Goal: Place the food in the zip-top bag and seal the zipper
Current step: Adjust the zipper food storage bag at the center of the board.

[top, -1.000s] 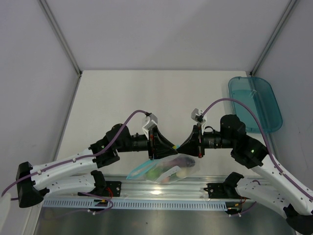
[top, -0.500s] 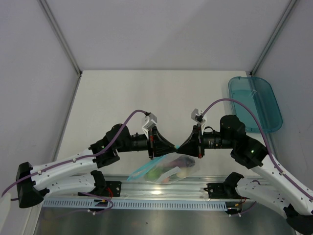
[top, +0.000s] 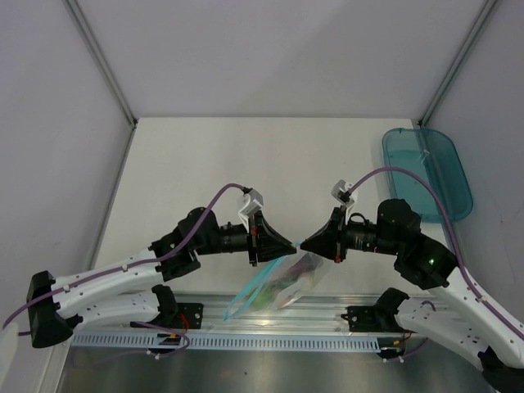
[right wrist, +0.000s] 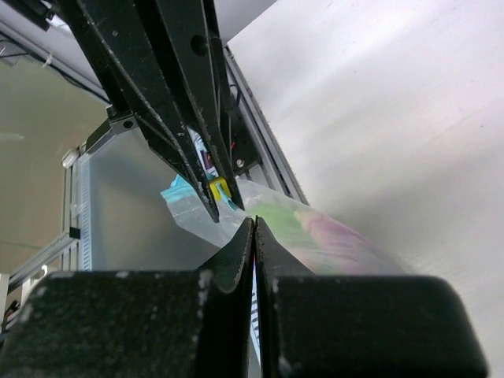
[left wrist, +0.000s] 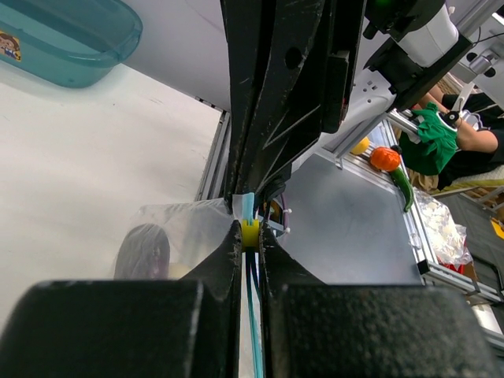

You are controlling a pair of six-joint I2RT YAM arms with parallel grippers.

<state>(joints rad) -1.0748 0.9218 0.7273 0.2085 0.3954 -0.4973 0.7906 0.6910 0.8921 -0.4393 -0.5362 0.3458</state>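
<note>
The clear zip-top bag point(top: 296, 275) hangs between my two grippers above the table's near edge. Food shows through it: a purple piece point(left wrist: 143, 252) and green and pink pieces point(right wrist: 315, 228), blurred. My left gripper point(top: 286, 244) is shut on the teal zipper point(left wrist: 253, 315) at its small yellow slider point(left wrist: 250, 234). My right gripper point(top: 308, 243) is shut on the bag's top edge point(right wrist: 253, 236), right beside the left fingertips point(right wrist: 206, 197). The zipper's free end point(top: 248, 292) hangs down to the left.
A teal translucent oval tray point(top: 426, 172) lies at the table's right edge, also in the left wrist view point(left wrist: 71, 39). An aluminium rail point(top: 270, 315) runs along the near edge under the bag. Grey walls enclose the table.
My right arm has shifted a little to the right. The bag has swung and now hangs steeper, with the teal strip pointing further down to the left. The left gripper has barely moved.
</note>
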